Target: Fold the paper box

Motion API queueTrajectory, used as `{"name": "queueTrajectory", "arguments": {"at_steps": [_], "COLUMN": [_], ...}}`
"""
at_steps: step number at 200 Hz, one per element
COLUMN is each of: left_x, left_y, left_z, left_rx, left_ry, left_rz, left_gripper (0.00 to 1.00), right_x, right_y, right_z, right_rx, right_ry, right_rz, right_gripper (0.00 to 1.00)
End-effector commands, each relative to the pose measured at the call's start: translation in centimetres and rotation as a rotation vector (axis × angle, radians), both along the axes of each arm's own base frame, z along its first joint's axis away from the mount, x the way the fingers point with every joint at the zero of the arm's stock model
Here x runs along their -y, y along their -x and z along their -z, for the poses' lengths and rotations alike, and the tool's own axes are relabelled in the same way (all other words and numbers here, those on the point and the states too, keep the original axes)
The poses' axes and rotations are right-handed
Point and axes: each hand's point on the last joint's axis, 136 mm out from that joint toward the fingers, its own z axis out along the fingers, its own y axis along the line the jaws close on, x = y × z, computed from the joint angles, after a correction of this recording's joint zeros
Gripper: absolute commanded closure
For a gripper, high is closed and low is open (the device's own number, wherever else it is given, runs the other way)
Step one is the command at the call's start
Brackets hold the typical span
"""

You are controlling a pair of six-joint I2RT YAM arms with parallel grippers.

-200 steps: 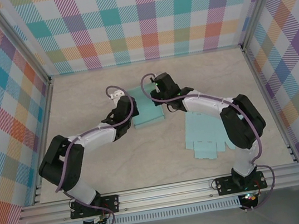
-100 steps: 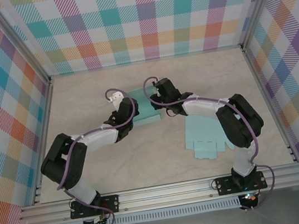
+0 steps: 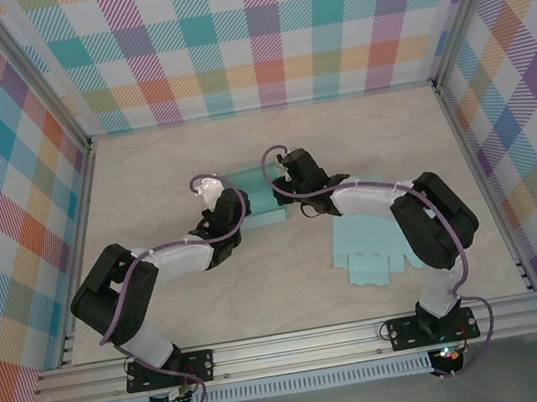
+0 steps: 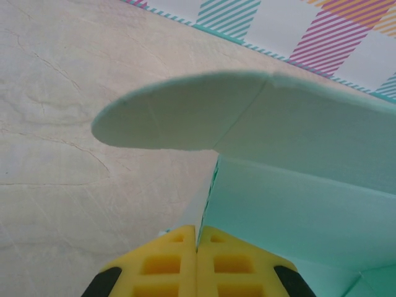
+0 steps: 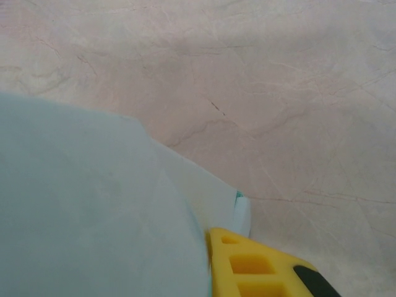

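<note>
The teal paper box sits mid-table between both wrists, partly folded. My left gripper is at its left side. In the left wrist view the yellow fingers are pressed together on the thin edge of an upright box wall, under a rounded flap. My right gripper is at the box's right side. In the right wrist view a pale teal flap lies tight against the inner face of one yellow finger and hides the other.
A second teal box blank lies flat on the table right of centre, under the right forearm. Plaid walls close in the back and both sides. A metal rail runs along the near edge.
Both wrists have moved a little nearer with the box held between them. The box's outline from above has become shorter.
</note>
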Motion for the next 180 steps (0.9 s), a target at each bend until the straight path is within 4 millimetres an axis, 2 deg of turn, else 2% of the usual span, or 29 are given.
{"name": "queueTrajectory", "arguments": {"at_steps": [1, 74, 118, 180], "left_x": [0.1, -1.0, -1.1, -2.3], "left_y": [1.6, 3.6, 4.7, 5.8], "left_z": [1.6, 3.4, 3.5, 3.5], "left_rx": [-0.037, -0.065, -0.042, -0.019], "left_ry": [-0.001, 0.037, 0.038, 0.016], "left_rz": [0.023, 0.02, 0.039, 0.028], "left_gripper": [1.0, 1.0, 1.0, 1.0], "right_x": [-1.2, -0.7, -0.5, -0.4], "right_y": [1.4, 3.4, 4.2, 4.6], "right_z": [-0.7, 2.1, 2.7, 2.4], "right_rx": [0.012, 0.035, 0.079, 0.127], "right_ry": [-0.05, 0.01, 0.031, 0.006], "right_rz": [-0.056, -0.084, -0.096, -0.082], "right_gripper": [0.85, 0.86, 0.86, 0.83]}}
